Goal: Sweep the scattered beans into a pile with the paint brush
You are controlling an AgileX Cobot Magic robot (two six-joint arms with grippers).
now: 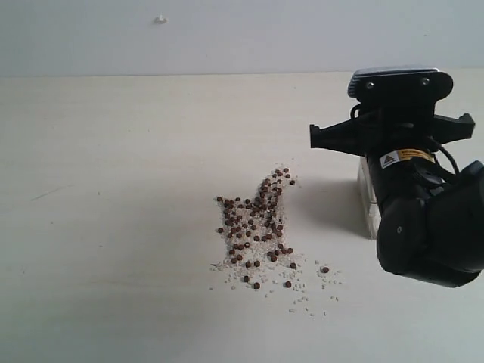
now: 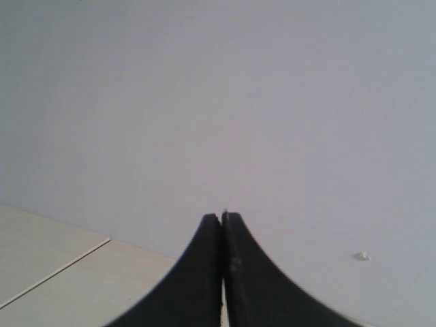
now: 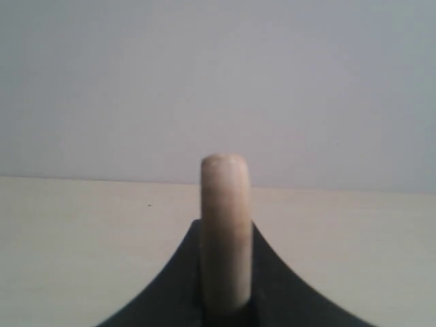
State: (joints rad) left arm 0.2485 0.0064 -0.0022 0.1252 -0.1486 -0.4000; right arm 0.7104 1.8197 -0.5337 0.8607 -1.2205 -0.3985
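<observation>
Watch the grip first: your right gripper has its jaws drawn in narrow on the wooden handle of the paint brush. The handle stands upright between them, showing its thin rounded edge. I judge that a hold this slim could let the brush twist once the bristles drag on the table, and a skewed brush would plough beans sideways instead of gathering them. In the exterior view the brush shows only as a pale strip under the arm on the right, well apart from the beans. They lie mid-table as a loose, ragged patch, narrow at the far end and wider toward the near side. They are small, round and dark reddish-brown, and mixed through white grains, with a few strays off to the near right. Being round, they will likely roll, so a fast or heavy stroke may flick them wider. A stroke held too high may skim over them. Your left gripper is closed on nothing, jaws pressed together, away from the work.
</observation>
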